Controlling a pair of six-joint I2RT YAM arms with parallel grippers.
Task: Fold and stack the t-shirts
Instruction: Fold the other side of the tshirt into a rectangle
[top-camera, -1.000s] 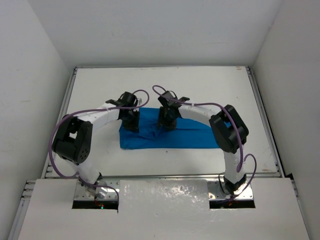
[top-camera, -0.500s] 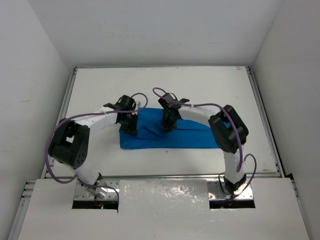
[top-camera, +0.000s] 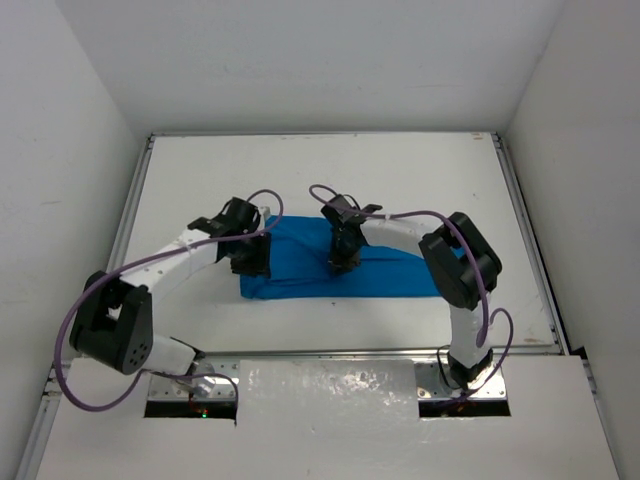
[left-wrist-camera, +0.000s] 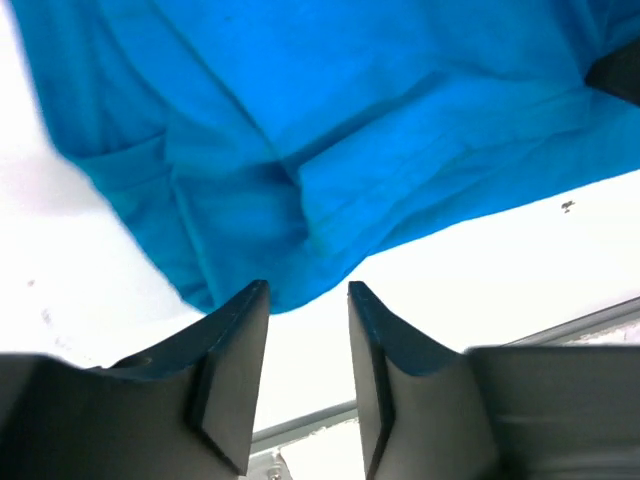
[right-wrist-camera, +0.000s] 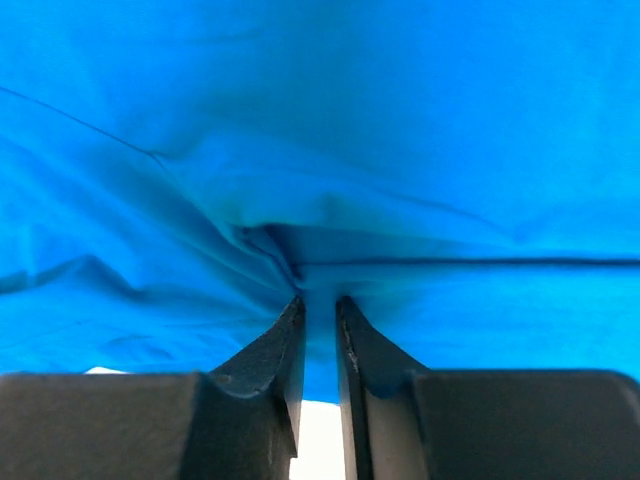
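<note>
One t-shirt (top-camera: 300, 264) | left gripper (left-wrist-camera: 307, 292) apart | right gripper (right-wrist-camera: 318, 302) nearly closed over t-shirt

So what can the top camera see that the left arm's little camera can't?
Only the top camera shows the whole blue t-shirt lying flat as a long strip, the whole white table and the walls around it. Only the left wrist camera shows the cloth's creases close up, and the left gripper open, with bare table between its fingers. Both show the blue t-shirt, the table and the left gripper at the shirt's left end.
</note>
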